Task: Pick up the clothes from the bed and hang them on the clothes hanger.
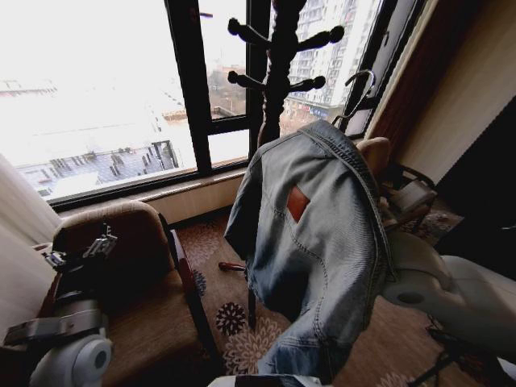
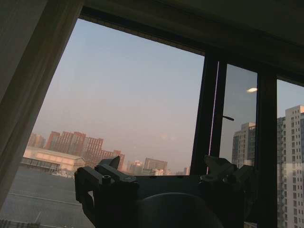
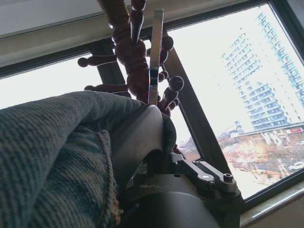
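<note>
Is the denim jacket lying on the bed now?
No. The denim jacket hangs in the air near the wooden coat stand, before the window.

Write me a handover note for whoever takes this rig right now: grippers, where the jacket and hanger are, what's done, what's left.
Right gripper: raised by the wooden coat stand, under the denim jacket; gripping the hanger.
Left gripper: idle, low over the armchair; fingers open.
Jacket: off the bed, on the hanger held by the right gripper, red patch facing the head camera.
Hanger hook: above the collar, not yet on a peg.
Left: hook it onto the stand.
</note>
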Robot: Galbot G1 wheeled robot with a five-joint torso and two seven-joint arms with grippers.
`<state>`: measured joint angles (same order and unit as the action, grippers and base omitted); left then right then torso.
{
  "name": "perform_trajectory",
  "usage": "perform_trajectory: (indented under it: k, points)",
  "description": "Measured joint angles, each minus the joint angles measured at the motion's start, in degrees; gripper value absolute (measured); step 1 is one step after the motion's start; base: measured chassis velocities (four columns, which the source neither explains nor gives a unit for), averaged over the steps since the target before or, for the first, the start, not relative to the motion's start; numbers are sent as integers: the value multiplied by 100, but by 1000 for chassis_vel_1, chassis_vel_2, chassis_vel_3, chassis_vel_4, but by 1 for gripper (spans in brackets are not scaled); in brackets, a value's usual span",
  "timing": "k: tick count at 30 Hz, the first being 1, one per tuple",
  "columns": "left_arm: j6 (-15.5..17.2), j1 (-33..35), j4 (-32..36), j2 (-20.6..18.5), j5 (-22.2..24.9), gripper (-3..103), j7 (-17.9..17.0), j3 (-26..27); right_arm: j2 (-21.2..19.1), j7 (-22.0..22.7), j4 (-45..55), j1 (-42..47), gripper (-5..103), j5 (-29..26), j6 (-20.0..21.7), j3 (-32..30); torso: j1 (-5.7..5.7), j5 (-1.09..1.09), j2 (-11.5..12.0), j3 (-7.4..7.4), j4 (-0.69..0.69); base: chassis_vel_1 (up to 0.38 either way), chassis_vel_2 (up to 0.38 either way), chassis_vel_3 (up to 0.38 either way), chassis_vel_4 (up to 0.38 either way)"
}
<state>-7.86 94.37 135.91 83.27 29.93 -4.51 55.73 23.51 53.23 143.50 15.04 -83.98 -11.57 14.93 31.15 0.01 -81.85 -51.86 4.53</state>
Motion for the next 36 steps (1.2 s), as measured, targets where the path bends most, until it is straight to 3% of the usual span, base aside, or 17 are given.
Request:
perform_trajectory:
  k: [9,20,27,36]
  points:
    - [0,-28,-30,2,-8,100,4,-23,-629,859,-6,-8,20,22,297,-203,0,0,1,0,0,0,0,0,0]
    - [-35,-29,-66,-45,43,100,8,30,-766,1590,-373,19,20,239,562,-208,0,0,1,0,-1,0,0,0,0]
    - [-41,-37,-77,-65,80,100,11,50,-810,1612,-885,-18,20,176,573,-272,0,0,1,0,-1,0,0,0,0]
    - [-45,-44,-79,-69,85,100,13,37,-660,1104,-1564,-166,20,59,545,-317,0,-1,1,0,-1,0,0,0,0]
